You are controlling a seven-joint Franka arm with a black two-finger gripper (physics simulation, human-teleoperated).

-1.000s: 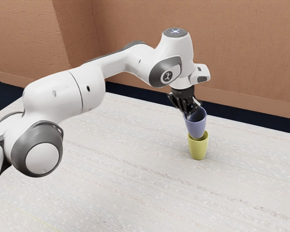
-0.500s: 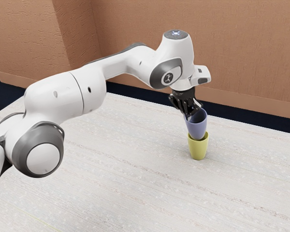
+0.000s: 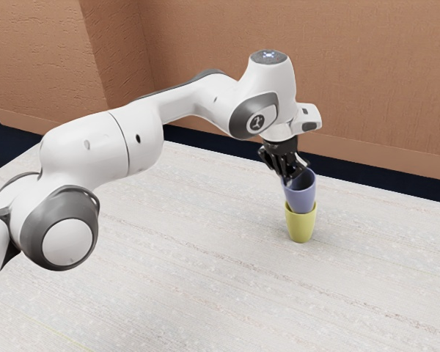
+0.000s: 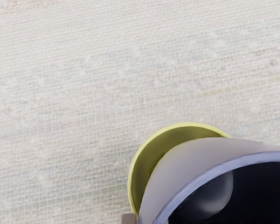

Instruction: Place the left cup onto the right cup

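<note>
Since a second ago the arm has carried the smooth lavender-blue tapered cup [image 3: 301, 192] downward, and its base now sits deeper inside the mouth of the matte yellow-green tapered cup [image 3: 301, 224] than before. The lavender cup leans a little off upright, its open mouth tipped toward the exterior view's left. About half of its body shows above the yellow cup's rim.

The black two-finger end effector [image 3: 288, 168] is directly above the yellow cup and clamped on the lavender cup's rim at the side nearer the arm, with one finger inside the wall and one outside. The white seven-joint arm [image 3: 169, 125] reaches to it from the exterior view's left.

The yellow cup stands upright on the pale, woven-textured tabletop [image 3: 169, 264].

In the wrist view the lavender cup [image 4: 200, 168] lies close under the hand, with its dark interior visible. The yellow cup's rim [image 4: 149, 158] curves out from beneath it against the tabletop [image 4: 84, 93].
</note>
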